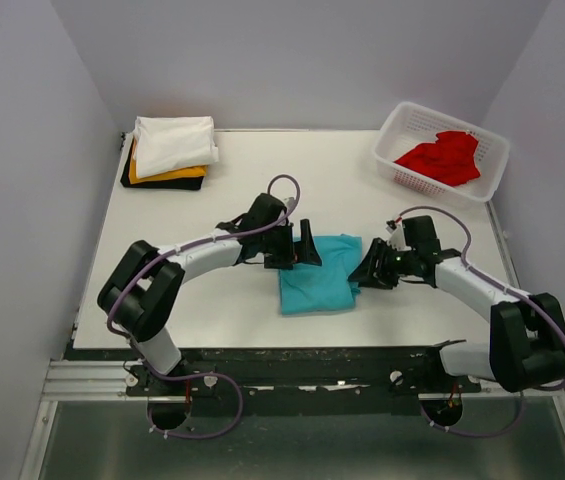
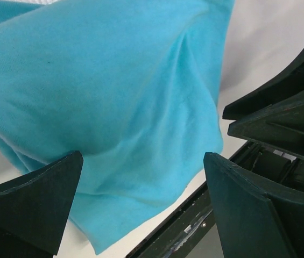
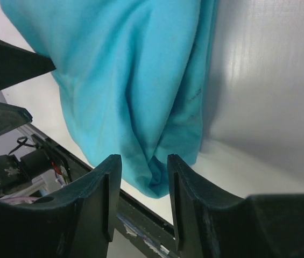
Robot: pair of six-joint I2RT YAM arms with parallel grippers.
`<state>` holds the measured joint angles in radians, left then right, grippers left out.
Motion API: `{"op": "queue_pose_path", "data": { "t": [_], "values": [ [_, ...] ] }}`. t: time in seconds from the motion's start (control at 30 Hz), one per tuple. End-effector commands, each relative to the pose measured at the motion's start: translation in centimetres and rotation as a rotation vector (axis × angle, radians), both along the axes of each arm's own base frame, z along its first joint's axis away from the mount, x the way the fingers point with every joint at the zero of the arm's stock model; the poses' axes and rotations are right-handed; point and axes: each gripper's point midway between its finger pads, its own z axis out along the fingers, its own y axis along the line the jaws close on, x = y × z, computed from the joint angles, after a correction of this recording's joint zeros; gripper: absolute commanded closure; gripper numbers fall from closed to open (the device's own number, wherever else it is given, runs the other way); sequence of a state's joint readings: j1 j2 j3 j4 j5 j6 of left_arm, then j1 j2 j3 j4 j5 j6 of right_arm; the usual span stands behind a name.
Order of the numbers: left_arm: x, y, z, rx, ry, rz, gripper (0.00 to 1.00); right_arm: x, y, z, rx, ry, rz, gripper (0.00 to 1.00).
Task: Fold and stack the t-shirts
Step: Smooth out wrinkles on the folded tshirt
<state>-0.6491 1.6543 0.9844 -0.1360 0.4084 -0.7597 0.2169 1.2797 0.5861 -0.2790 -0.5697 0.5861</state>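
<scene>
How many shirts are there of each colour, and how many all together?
teal shirt: 1
red shirt: 1
white shirt: 1
yellow-orange shirt: 1
black shirt: 1
Total: 5 shirts

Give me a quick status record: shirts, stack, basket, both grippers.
teal shirt: partly folded, flat at table centre
left gripper: at shirt's left edge, jaws wide open
right gripper: at shirt's right edge, jaws narrowly apart, grip unclear
stack: white over yellow-orange over black, far-left corner
basket: far right, holds red shirt
</scene>
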Motion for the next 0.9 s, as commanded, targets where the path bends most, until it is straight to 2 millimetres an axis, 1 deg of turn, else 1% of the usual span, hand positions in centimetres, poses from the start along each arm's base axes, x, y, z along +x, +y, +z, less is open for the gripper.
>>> {"op": "queue_pose_path", "data": {
  "t": [0.0,0.13,0.2,0.33,0.47,0.6,0.67,0.7,0.73,0.77,0.8,0.87],
  "values": [
    [-0.4,-0.1,-1.8,0.0,0.037,-0.009,0.01,0.8,0.6,-0.5,0.024,0.006,0.015,0.55],
    [-0.4,-0.1,-2.5,0.004,0.051,-0.007,0.02,1.1,0.6,-1.2,0.017,0.017,0.014,0.57],
    [-0.4,-0.1,-2.8,0.011,0.057,-0.004,0.01,1.1,0.8,-1.2,0.035,0.018,0.012,0.62],
    [-0.4,-0.1,-3.3,0.02,0.069,-0.001,0.01,1.0,1.3,-1.0,0.069,0.022,0.021,0.66],
    [-0.6,0.1,-3.7,0.03,0.077,0.002,0.02,1.1,1.1,-1.3,0.051,0.023,0.013,0.67],
    [-0.6,0.2,-4.0,0.036,0.08,0.008,0.01,1.3,1.3,-1.8,0.056,0.036,0.011,0.69],
    [-0.6,0.3,-4.2,0.042,0.081,0.009,0.01,1.4,1.4,-1.9,0.06,0.038,0.013,0.73],
    [-0.6,0.4,-4.3,0.047,0.084,0.013,0.02,1.4,1.4,-2.0,0.057,0.039,0.013,0.77],
    [-0.6,0.4,-4.4,0.051,0.085,0.014,0.01,1.4,1.4,-1.9,0.053,0.037,0.014,0.84],
    [-0.5,0.6,-4.5,0.058,0.087,0.019,0.01,1.4,1.3,-2.0,0.046,0.037,0.011,0.95],
    [-0.5,0.7,-4.7,0.067,0.087,0.025,0.01,1.3,1.1,-2.0,0.035,0.037,0.009,0.99],
    [-0.3,1.1,-5.1,0.082,0.091,0.034,0.01,1.0,0.4,-2.1,-0.016,0.048,0.009,0.99]
  ]
}}
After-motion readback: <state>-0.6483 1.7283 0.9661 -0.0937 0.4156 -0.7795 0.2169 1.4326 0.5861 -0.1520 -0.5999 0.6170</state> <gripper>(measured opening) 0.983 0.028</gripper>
